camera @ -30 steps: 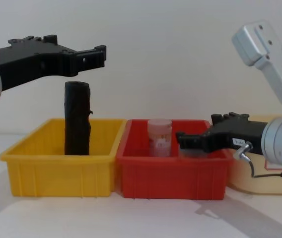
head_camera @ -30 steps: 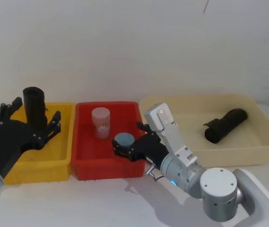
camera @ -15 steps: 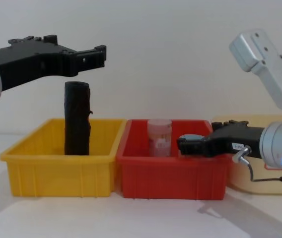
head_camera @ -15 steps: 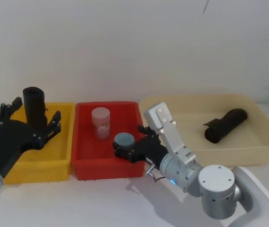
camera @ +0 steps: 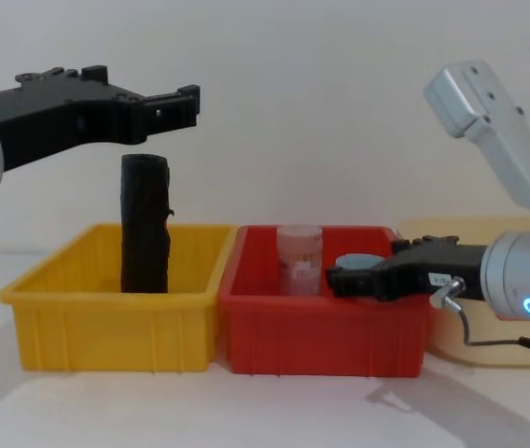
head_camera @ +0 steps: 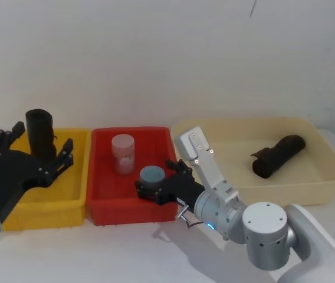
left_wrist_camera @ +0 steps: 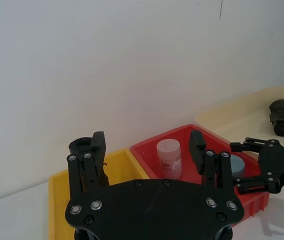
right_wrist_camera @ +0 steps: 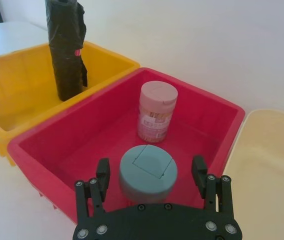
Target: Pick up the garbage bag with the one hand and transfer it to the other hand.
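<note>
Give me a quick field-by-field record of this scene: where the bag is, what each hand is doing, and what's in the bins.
garbage bag: upright in the yellow bin, not held
left hand: open, above the bag
right hand: open, over the red bin, straddling the blue-lidded jar
red bin contents: pink-lidded jar, blue-lidded jar
cream tray: plain black roll lying down

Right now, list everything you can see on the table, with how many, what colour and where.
Garbage bag: one, black roll, upright in the yellow bin.
Yellow bin: one, leftmost.
Red bin: one, middle.
Jar: one, pinkish, standing in the red bin.
Can: one, grey-blue lid, in the red bin.
Beige tray: one, right.
Plain roll: one, black, lying in the beige tray.
Left gripper: black, open, at the garbage bag.
Right gripper: black, open, over the red bin.
</note>
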Available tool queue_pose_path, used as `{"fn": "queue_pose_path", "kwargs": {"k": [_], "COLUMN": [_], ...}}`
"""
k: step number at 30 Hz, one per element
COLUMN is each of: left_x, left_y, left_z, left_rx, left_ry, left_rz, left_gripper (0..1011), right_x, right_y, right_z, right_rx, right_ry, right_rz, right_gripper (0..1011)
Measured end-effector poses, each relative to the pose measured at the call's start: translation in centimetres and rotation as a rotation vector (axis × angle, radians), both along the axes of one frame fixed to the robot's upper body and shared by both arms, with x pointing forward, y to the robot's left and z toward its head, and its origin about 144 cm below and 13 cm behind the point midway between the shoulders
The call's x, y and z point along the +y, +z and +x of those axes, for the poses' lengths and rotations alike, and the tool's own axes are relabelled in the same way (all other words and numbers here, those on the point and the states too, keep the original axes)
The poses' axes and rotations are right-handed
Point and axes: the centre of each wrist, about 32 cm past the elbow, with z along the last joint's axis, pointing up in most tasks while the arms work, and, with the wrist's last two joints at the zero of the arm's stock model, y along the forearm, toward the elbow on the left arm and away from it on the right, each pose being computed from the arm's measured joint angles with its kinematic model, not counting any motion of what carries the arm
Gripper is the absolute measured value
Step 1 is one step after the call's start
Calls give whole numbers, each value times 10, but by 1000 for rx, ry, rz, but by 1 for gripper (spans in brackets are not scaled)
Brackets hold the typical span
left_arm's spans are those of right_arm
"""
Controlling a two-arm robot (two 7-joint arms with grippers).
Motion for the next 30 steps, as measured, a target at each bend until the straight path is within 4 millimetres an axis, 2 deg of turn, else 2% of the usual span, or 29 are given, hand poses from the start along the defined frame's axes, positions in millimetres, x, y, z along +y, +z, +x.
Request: {"fn": "queue_pose_path", "kwargs": {"k": [4,12,14,16,30], "left_x": [0,0,0,0,0], "left_y": [0,0,0,0,0], "left_z": [0,0,0,0,0], "left_rx": [0,0,0,0,0], "left_ry": [0,0,0,0,0], "left_rz": [0,0,0,0,0], "left_gripper": [1001,1001,1001,1001,1001], "right_x": [1,3,4,4,4], "right_y": [0,0,0,0,5], "right_z": [1,2,2,3,3], "right_rx": [12,25,24,22,-24], "right_ry": [1,-3,-11,-17,-53], "right_rz": [3,9,12,15,76], "right_gripper": [977,802,710,675,675]}}
